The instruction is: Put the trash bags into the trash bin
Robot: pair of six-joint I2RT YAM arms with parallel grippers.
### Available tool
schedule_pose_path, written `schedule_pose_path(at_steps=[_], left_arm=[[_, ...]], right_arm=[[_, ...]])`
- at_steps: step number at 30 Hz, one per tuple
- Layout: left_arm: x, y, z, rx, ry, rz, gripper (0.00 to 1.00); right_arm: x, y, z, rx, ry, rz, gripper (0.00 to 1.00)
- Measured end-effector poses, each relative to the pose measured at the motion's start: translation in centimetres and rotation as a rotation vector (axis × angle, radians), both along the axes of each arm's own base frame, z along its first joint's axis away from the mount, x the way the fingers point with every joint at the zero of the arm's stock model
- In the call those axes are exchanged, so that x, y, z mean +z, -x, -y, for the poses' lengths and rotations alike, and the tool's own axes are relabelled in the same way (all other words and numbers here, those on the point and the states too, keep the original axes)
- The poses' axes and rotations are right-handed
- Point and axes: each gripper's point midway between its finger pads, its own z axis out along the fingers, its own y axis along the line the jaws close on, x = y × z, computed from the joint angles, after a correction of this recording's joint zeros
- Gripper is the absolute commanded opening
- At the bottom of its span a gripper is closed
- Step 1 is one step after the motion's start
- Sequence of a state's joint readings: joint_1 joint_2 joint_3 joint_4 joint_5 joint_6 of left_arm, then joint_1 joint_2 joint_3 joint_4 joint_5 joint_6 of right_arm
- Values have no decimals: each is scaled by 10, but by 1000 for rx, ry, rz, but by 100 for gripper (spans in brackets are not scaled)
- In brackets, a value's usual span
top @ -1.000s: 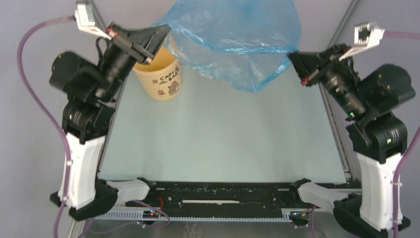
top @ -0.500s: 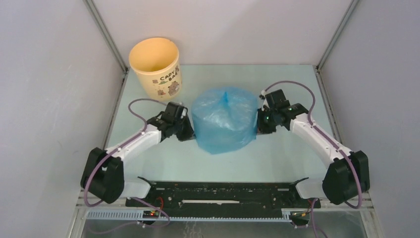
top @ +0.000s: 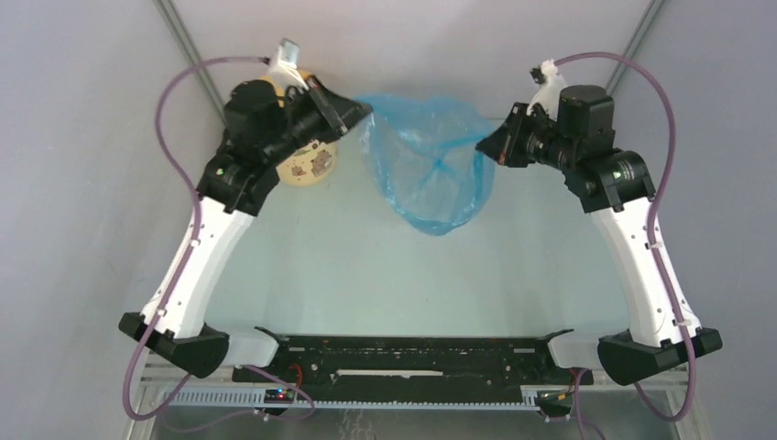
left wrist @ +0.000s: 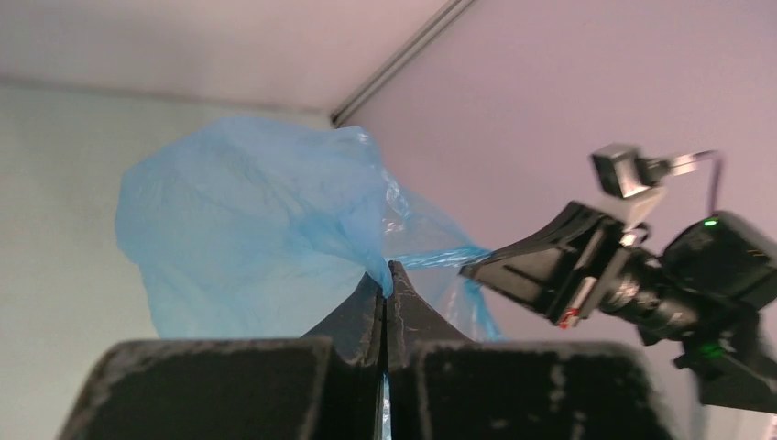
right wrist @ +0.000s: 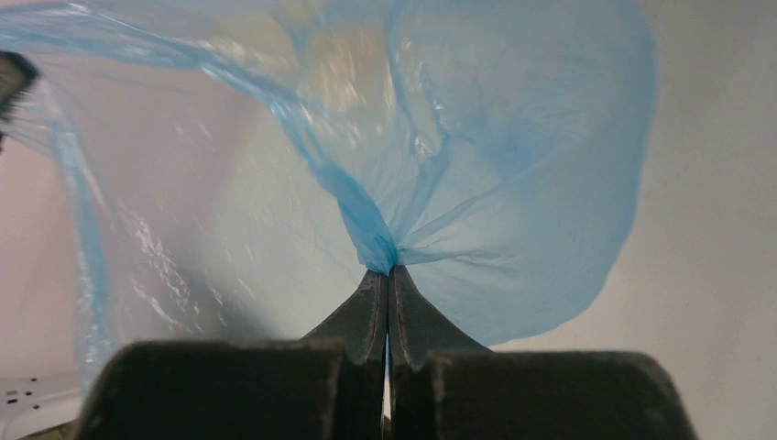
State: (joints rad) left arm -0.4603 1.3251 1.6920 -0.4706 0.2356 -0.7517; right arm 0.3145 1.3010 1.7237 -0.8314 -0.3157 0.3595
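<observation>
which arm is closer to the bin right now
Left. The left fingers hold the bag just right of the bin, and that arm partly hides it. The right fingers grip the bag's other side, well to the bin's right.

One bag (top: pixel 431 179), one bin (top: pixel 307 169)

At upper centre of the frame, a wrinkly translucent light-blue plastic film bag (top: pixel 431 179) looks glossy, with deeper blue along its gathered folds, against a pale mint-green table top (top: pixel 385 275). At upper left, a small round pale-yellow plastic bucket (top: pixel 300 170) carries brown cartoon animal prints on its side. The left robot arm (top: pixel 194 266) and right robot arm (top: pixel 643 270) are white below and black above, with purple cables (top: pixel 160 101), before pale lilac-grey walls (top: pixel 82 183).
</observation>
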Motion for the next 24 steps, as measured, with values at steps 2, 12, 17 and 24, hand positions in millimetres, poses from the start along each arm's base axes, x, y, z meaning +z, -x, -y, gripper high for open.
schedule_pose_path(at_steps=[2,12,17,24], left_arm=[[33,4,-4,13,37,77,0],[-214,4,-23,82,-180,-489,0],[-330,72,-59,111,-337,-871,0],[-195,21,-35,49,-201,-538,0]], right_arm=[[16,-1,1,-2,-14,39,0],[-148,13,32,-77,88,-356,0],[-218,54,35,-55,93,-599,0],[-152,32,16,10,-7,-464,0]])
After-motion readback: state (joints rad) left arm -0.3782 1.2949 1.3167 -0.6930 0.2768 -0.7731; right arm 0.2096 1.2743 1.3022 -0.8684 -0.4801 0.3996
